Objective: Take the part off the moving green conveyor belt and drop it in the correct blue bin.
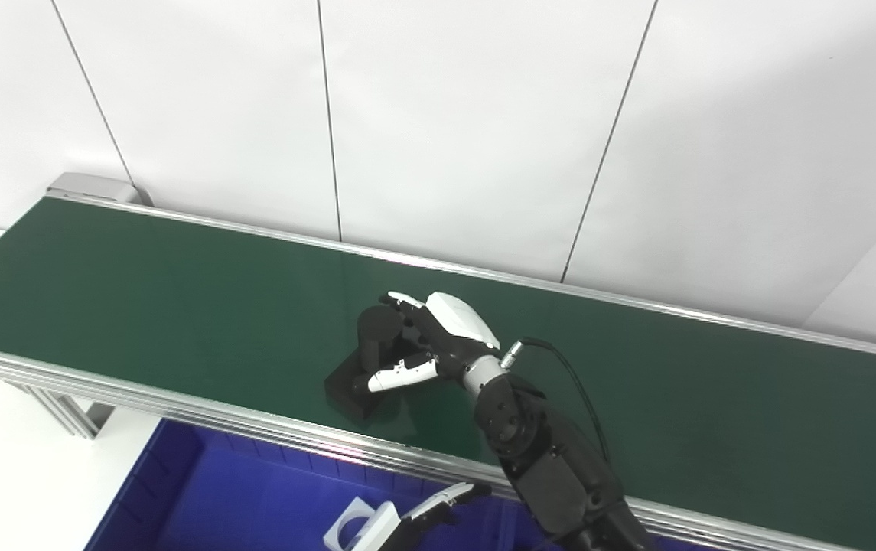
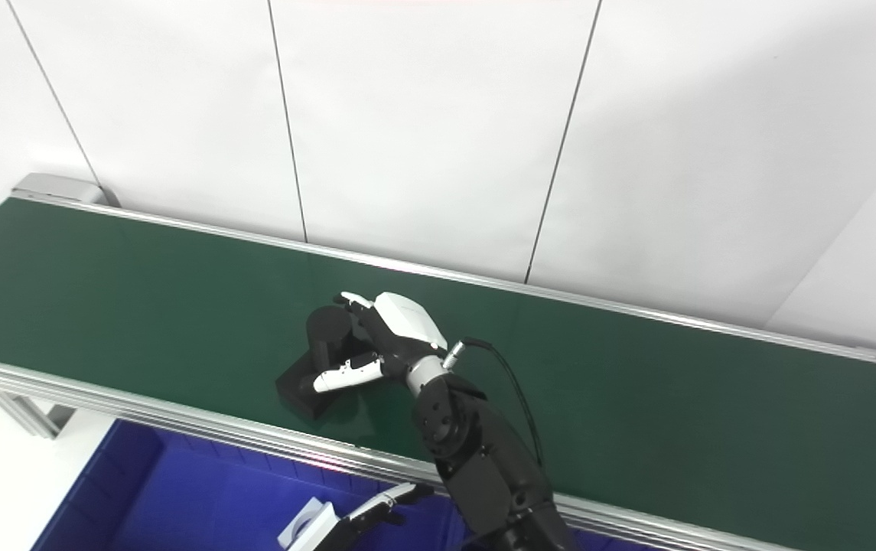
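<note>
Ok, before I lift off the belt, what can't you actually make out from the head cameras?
- Black part, both views: the right hand covers its upper side, so the grip contact is hidden.
- Left hand: cut off by the bottom edge; open or shut unclear.
- Blue bin: mostly cropped at the bottom edge.
- White part in the bin: partly cropped.

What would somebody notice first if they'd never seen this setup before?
The right robot hand stands out, white and black, closed around a black part in the middle of the green conveyor belt. Below the belt's near rail sits a blue bin, where a white part lies beside the left robot hand at the picture's bottom edge.
</note>
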